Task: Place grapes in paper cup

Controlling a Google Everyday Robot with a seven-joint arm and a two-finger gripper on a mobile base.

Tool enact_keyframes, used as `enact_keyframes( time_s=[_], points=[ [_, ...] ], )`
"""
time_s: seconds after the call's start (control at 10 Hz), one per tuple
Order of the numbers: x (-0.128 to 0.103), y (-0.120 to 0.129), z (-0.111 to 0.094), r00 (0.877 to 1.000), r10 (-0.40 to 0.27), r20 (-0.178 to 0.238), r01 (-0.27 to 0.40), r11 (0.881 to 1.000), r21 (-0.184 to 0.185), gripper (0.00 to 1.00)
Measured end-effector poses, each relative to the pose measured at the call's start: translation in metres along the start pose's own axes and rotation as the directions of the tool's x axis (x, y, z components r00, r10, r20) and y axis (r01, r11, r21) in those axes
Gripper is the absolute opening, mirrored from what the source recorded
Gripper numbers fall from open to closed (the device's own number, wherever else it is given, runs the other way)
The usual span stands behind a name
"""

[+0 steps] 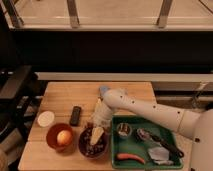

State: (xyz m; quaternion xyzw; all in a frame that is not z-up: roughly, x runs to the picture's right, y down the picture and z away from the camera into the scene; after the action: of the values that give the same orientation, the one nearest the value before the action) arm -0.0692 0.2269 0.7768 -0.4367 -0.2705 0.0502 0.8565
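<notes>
Gripper (96, 135) is down at the dark bowl (81, 143) at the front of the surface (60, 95), right on top of the grapes (92, 148). The arm reaches in from the right and angles steeply down. My read is it comes from above because the bowl's wall blocks any side approach. Can't tell if the gripper is clenched on the bunch or loose.

Grapes sit in the dark bowl, not lifted. Paper cup (46, 118) stands empty at the left edge, well apart from them. The orange-brown bowl (53, 144) with the pale ball (63, 137) sits between, just beside the dark bowl. A black remote-like thing (75, 115) lies near the cup.

Green tray (142, 149) on the right holds the metal cup (123, 130) and carrot (129, 157), not involved.

Looks like the grasp step, so the task is barely started. The next move likely needs a lift clear of the bowl rim, then a carry left past the orange bowl. The cup is small and the bunch may overhang or tip it.
</notes>
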Motion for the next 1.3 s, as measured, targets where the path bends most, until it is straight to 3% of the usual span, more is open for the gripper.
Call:
enact_keyframes(
  time_s=[0.3, 0.6, 1.0, 1.3],
  points=[
    [-0.007, 0.0, -0.003, 1.0, -0.009, -0.013, 0.009, 1.0, 0.005, 0.29],
    [-0.018, 0.005, -0.028, 0.999, -0.012, -0.033, 0.014, 0.999, 0.041, 0.03],
    [-0.021, 0.009, -0.047, 0.999, -0.005, -0.053, 0.01, 0.997, 0.08, 0.0],
    [-0.027, 0.011, -0.077, 0.997, 0.005, -0.077, 0.005, 0.992, 0.129, 0.0]
  ],
)
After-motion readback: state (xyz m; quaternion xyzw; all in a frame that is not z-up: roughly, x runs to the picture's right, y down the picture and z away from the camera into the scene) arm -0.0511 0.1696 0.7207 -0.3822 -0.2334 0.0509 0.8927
